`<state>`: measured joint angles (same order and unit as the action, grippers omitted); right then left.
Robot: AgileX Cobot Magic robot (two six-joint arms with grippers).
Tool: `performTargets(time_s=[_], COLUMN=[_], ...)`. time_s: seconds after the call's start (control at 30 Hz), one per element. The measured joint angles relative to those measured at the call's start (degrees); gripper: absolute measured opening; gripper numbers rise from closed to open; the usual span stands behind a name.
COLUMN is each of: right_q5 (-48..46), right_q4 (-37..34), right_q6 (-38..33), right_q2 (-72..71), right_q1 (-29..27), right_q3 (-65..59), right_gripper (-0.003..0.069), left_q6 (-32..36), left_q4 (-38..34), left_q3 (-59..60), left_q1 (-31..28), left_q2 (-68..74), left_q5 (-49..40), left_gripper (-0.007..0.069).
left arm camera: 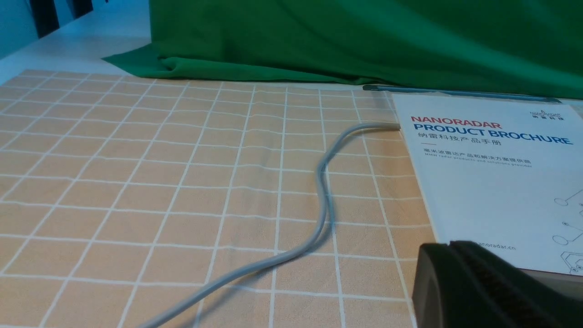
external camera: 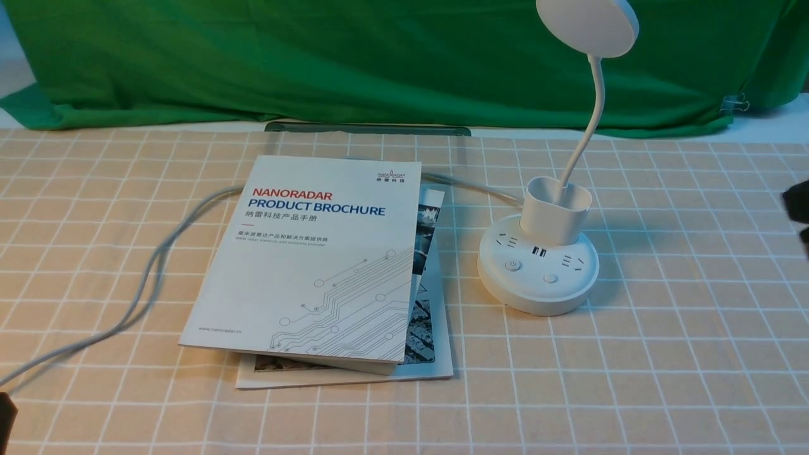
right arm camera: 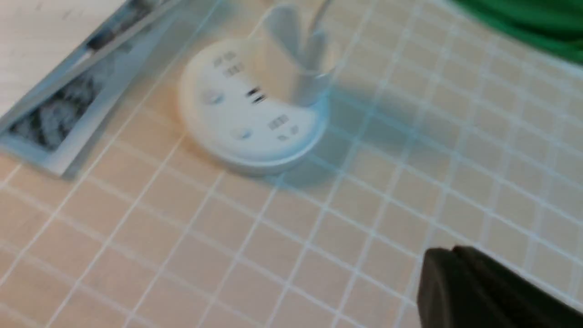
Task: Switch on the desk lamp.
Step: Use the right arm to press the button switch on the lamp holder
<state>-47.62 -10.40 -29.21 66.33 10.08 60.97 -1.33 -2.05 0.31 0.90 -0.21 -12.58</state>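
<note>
Dark tips of the left end effector (left arm camera: 483, 287) are sitting nearest the lens, by the near left corner of the table (external camera: 632, 379), with too little showing to tell whether it is open or closed. Right of centre, the desk lamp (external camera: 537, 272) is standing upright with its two buttons (external camera: 512, 265) facing the robot, and its grey cable (external camera: 152, 265) is trailing leftward beneath the brochure (external camera: 316, 259) lying just beside it. Further right, the right end effector (external camera: 799, 215) is showing at the frame edge, well apart from the lamp, and whether it is open or closed likewise cannot be told.
</note>
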Motion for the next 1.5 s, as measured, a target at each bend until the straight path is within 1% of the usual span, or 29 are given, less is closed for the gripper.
performTargets(time_s=[0.1, 0.2, 0.23, 0.37, 0.5, 0.57, 0.83, 1.1, 1.37, 1.5], right_q5=[-3.92, -4.94, -4.94, -4.68, -2.90, -0.28, 3.82, 7.46, 8.79, 8.95], right_q4=[2.70, 4.86, 5.83, 6.69, 6.82, 7.01, 6.81, 4.99, 5.07, 6.68], right_q6=[0.66, 1.76, 2.39, 4.01, 5.02, 5.54, 5.74, 5.74, 5.74, 7.10], right_q2=[9.89, 16.11, 20.34, 28.86, 33.65, 36.21, 41.58, 43.41, 44.58, 44.58], right_q1=[5.40, 8.60, 10.52, 13.20, 13.41, 13.41, 13.41, 13.41, 13.41, 13.41], right_q3=[5.20, 8.37, 10.54, 15.04, 17.27, 17.75, 17.81, 16.68, 16.49, 16.49], right_gripper=[0.0034, 0.0034, 0.0034, 0.0034, 0.0034, 0.0034, 0.0034, 0.0034, 0.0034, 0.0034], left_q6=[0.00, 0.00, 0.00, 0.00, 0.00, 0.00, 0.00, 0.00, 0.00, 0.00], left_q4=[0.12, 0.18, 0.18, 0.22, 0.22, 0.22, 0.24, 0.24, 0.24, 0.24], left_q3=[0.00, 0.00, 0.00, 0.00, 0.00, 0.00, 0.00, 0.00, 0.00, 0.00], left_q1=[0.00, 0.00, 0.00, 0.00, 0.00, 0.00, 0.00, 0.00, 0.00, 0.00], left_q2=[0.00, 0.00, 0.00, 0.00, 0.00, 0.00, 0.00, 0.00, 0.00, 0.00], left_q5=[0.00, 0.00, 0.00, 0.00, 0.00, 0.00, 0.00, 0.00, 0.00, 0.00], left_gripper=[0.0021, 0.0021, 0.0021, 0.0021, 0.0021, 0.0021, 0.0021, 0.0021, 0.0021, 0.0021])
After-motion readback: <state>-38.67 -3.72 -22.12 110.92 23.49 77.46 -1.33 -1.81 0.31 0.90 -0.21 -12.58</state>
